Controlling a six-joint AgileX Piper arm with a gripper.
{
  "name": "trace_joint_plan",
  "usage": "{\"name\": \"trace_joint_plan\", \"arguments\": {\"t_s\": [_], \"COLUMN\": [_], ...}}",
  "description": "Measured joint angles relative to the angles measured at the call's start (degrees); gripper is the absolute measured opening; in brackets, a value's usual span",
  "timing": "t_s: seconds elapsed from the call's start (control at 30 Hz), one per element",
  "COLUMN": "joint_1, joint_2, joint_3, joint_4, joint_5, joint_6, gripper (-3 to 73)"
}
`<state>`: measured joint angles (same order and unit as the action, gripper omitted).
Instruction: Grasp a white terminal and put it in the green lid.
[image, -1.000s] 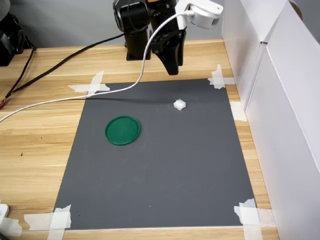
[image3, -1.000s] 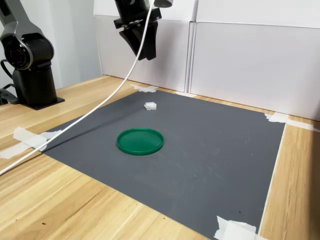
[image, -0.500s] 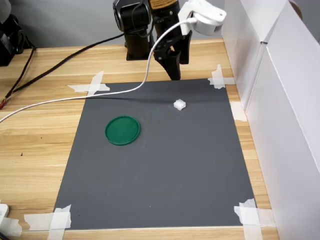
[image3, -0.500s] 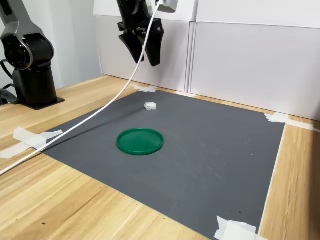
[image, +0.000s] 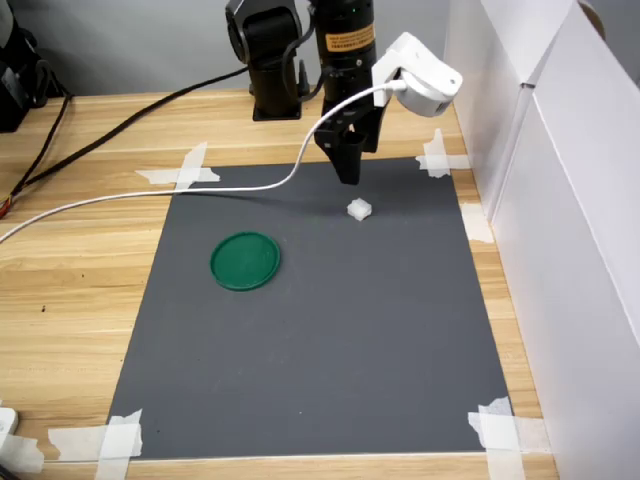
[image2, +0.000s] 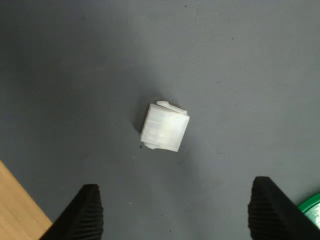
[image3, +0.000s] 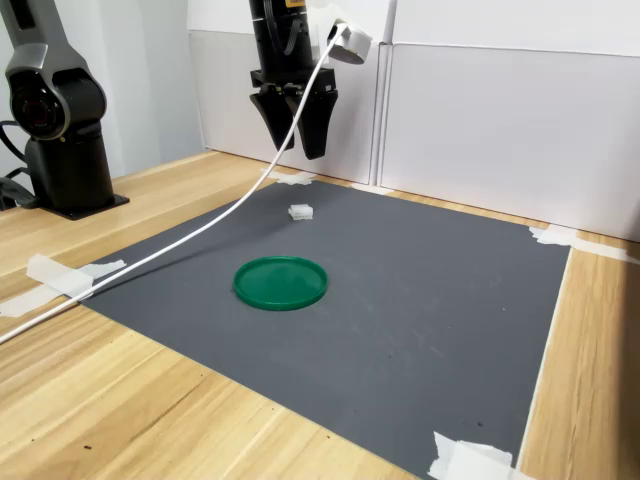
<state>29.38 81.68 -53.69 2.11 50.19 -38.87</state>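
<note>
The terminal is white, faintly translucent, with pale ribbed faces. The lid is dark green, glossy in the second exterior view. The mat is plain dark grey, its corners held by off-white tape. The table is light wood with streaky grain. The gripper is black, its fingers finely ridged. The cable is white; the panels are white.

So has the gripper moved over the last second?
Yes. In the first exterior view the gripper has dropped toward the mat, nearing the white terminal, which sits unmoved. Jaws open.
</note>
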Motion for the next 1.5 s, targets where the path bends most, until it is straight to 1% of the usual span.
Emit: {"name": "trace_joint_plan", "arguments": {"t_s": [0.2, 0.43, 0.7, 0.97, 1.2, 1.5], "joint_1": [0.4, 0.4, 0.4, 0.4, 0.4, 0.4], "joint_2": [1.5, 4.0, 7.1, 9.2, 9.3, 11.0], "joint_3": [1.0, 5.2, 5.5, 5.5, 5.5, 5.5], "joint_4": [0.9, 1.2, 1.4, 1.3, 0.5, 0.5], "joint_5": [-3.6, -8.4, -11.0, -12.4, -12.6, -12.9], "joint_6": [-0.6, -2.0, -2.7, -2.6, -2.0, -1.1], "gripper": [71.4, 71.0, 70.2, 70.2, 70.1, 70.1]}}
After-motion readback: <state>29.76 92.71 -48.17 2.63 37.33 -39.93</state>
